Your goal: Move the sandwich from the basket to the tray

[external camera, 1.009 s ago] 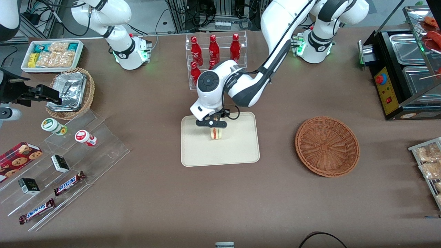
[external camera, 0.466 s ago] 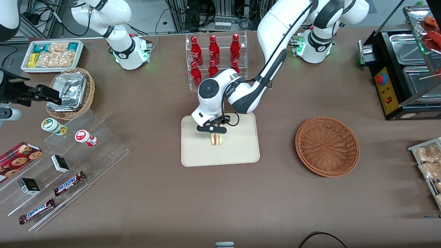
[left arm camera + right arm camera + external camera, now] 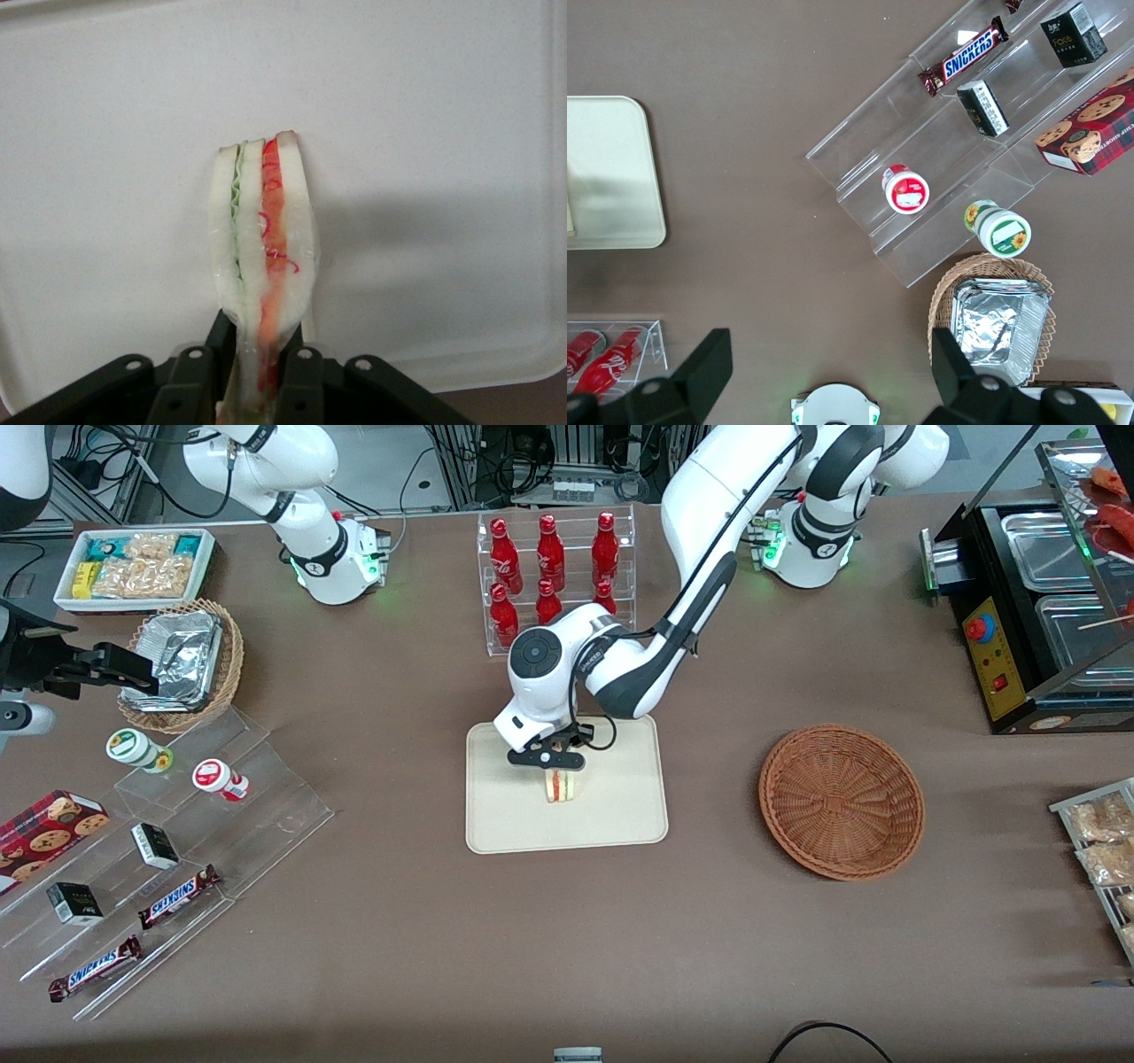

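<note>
The sandwich (image 3: 558,786) stands on edge over the middle of the cream tray (image 3: 611,815), with my left gripper (image 3: 551,763) shut on it from above. In the left wrist view the sandwich (image 3: 261,239) shows pale bread with green and red-orange layers, pinched between two black fingers (image 3: 303,376), with the tray (image 3: 425,133) close beneath it. I cannot tell whether its lower edge touches the tray. The reddish-brown wicker basket (image 3: 842,801) lies empty on the table, toward the working arm's end.
A clear rack of red bottles (image 3: 554,567) stands just farther from the front camera than the tray. Stepped acrylic shelves with snack bars and cups (image 3: 168,841) lie toward the parked arm's end, beside a foil-lined basket (image 3: 184,662). A black food warmer (image 3: 1036,620) stands past the wicker basket.
The gripper has come down a little with the sandwich and moved slightly nearer the front camera, bringing the sandwich closer to the tray. Its hold stays the same.
</note>
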